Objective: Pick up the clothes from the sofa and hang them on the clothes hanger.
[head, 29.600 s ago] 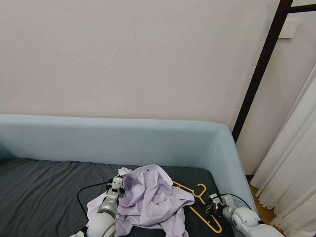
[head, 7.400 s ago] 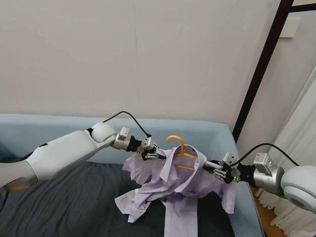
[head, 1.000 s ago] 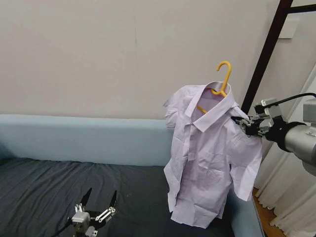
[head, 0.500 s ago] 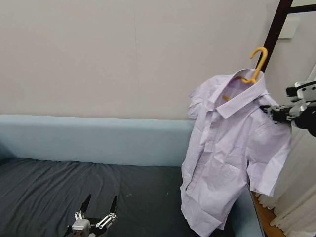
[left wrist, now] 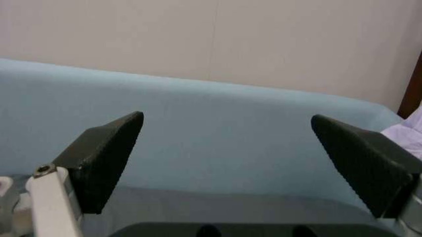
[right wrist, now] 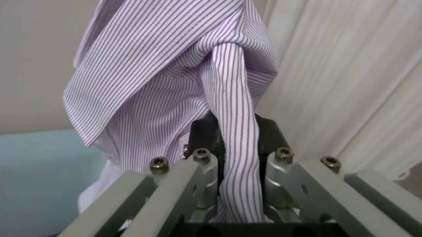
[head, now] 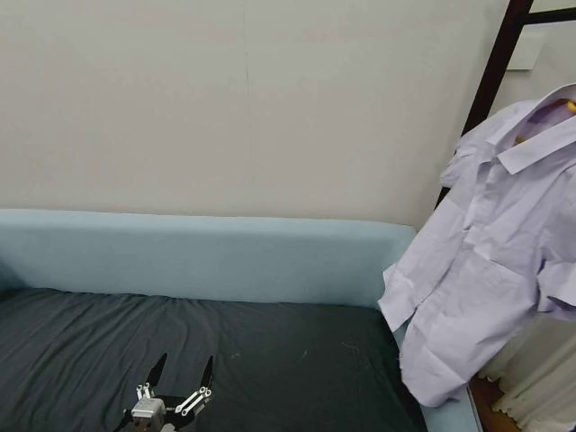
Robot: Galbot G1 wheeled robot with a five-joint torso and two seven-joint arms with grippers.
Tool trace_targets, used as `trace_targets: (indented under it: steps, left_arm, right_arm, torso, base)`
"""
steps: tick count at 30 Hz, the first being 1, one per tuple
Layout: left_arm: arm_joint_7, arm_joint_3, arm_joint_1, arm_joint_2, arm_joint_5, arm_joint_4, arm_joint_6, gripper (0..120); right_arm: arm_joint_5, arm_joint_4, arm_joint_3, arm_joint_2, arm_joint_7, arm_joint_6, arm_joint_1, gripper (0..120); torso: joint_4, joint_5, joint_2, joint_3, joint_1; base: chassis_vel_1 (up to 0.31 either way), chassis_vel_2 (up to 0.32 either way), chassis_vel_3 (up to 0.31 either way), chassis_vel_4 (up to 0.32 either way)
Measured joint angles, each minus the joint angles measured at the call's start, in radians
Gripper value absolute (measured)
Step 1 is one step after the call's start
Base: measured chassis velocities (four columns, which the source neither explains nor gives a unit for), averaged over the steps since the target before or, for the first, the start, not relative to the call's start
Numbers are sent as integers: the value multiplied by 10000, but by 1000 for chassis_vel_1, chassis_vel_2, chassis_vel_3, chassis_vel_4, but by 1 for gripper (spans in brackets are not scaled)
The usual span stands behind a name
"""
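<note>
Shirt (head: 486, 270) hangs high at right, beside the dark post (head: 490, 85). Right gripper (right wrist: 236, 148) fingers are clamped on its fabric. Left gripper (head: 184, 378) fingers are spread, low over the sofa (head: 207, 256). Advised: hold the clamp firm and carry the shirt level.

The sofa (head: 108, 261) was pale blue. Its long backrest (head: 225, 256) ran along the foot of a plain wall (head: 225, 99), and at the backrest's right end it turned forward into an arm (head: 402, 270) of the same blue. Below the backrest, the seat was covered by a dark grey cloth (head: 270, 346), faintly creased. A few pale flecks lay on the cloth near the backrest's right end, too small to identify.
</note>
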Motion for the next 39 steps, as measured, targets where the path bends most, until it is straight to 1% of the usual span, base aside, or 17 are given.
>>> trace_targets:
  steps: [4, 7, 8, 10, 12, 18, 20, 23, 25, 26, 27, 31, 32, 35, 36, 38, 39]
  left_arm:
    - [-4, 3, -5, 2, -4, -3, 5, 100]
    - [-7, 5, -7, 5, -8, -6, 8, 100]
    - [-7, 5, -7, 5, -8, -6, 8, 100]
    - [-8, 7, -10, 6, -9, -8, 9, 100]
    - [-7, 8, -10, 8, -11, -8, 12, 100]
    - [-7, 9, -10, 10, -12, -9, 15, 100]
    - [-4, 10, -11, 10, -12, -10, 14, 100]
    - [-5, 9, -10, 11, -12, -10, 15, 100]
    - [-4, 10, -10, 11, -12, -10, 15, 100]
    - [-4, 10, -10, 11, -12, -10, 15, 100]
    - [-1, 10, -9, 11, -12, -10, 15, 100]
    - [-2, 10, -9, 12, -13, -11, 16, 100]
    - [-2, 10, -9, 12, -13, -11, 16, 100]
    - [0, 10, -9, 12, -13, -11, 17, 100]
    - [-3, 10, -10, 12, -13, -11, 17, 100]
    - [-3, 11, -9, 12, -13, -11, 17, 100]
    - [-3, 10, -10, 12, -13, -11, 16, 100]
  right_arm:
    - [-1023, -840, -622, 126, -416, -1, 2, 7]
    - [-2528, -2099, -937, 417, -1402, 5, -87, 7]
    - [-2528, -2099, -937, 417, -1402, 5, -87, 7]
    - [-3487, -2671, -1053, 590, -2413, 141, -154, 7]
    - [-4710, -3294, -1244, 898, -3594, 625, -206, 7]
    - [-6205, -4207, -1485, 1610, -4937, 1453, -31, 7]
    - [-6903, -4948, -1660, 2115, -5513, 1845, 172, 7]
    - [-7601, -5640, -1899, 2515, -6069, 2363, 258, 7]
    - [-8284, -6430, -2395, 3014, -6547, 2992, 729, 7]
    - [-8284, -6430, -2395, 3014, -6547, 2992, 729, 7]
    - [-8587, -6924, -2830, 3367, -6683, 3288, 1239, 7]
    - [-9491, -8756, -4508, 4551, -7164, 4113, 3214, 7]
    - [-9491, -8756, -4508, 4551, -7164, 4113, 3214, 7]
    - [-10080, -9597, -5396, 5055, -7402, 4436, 4342, 7]
    - [-10361, -9716, -5575, 5152, -7470, 4549, 4589, 7]
    - [-10509, -9732, -5626, 5183, -7496, 4595, 4664, 7]
    - [-10991, -9640, -5704, 5216, -7515, 4699, 4762, 7]
  torso:
    - [-1, 2, 0, 0, 0]
    - [-2, 1, 0, 0, 0]
    - [-2, 1, 0, 0, 0]
    - [-5, 3, -1, 0, 0]
    - [-2, 1, -1, 0, 0]
    - [0, 1, -1, 0, 0]
    - [0, -5, 0, 0, 1]
    - [-1, 1, -1, 0, 0]
    - [-9, 3, 0, 0, 0]
    - [-9, 3, 0, 0, 0]
    - [-9, 5, -1, 0, 0]
    - [6, -2, -2, 2, 1]
    - [6, -2, -2, 2, 1]
    - [5, 1, -3, 3, 3]
    - [3, -8, -2, 2, 3]
    - [2, -12, -2, 1, 3]
    - [-1, -11, -2, 0, 2]
  base:
    - [0, 0, 0, 0]
    - [0, 0, 0, 0]
    - [0, 0, 0, 0]
    - [0, 0, 0, 0]
    - [0, 0, 0, 0]
    - [0, 0, 0, 0]
    - [0, 0, 0, 0]
    - [0, 0, 0, 0]
    - [0, 0, 0, 0]
    - [0, 0, 0, 0]
    - [0, 0, 0, 0]
    - [0, 0, 0, 0]
    - [0, 0, 0, 0]
    - [0, 0, 0, 0]
    - [0, 0, 0, 0]
    - [0, 0, 0, 0]
    - [0, 0, 0, 0]
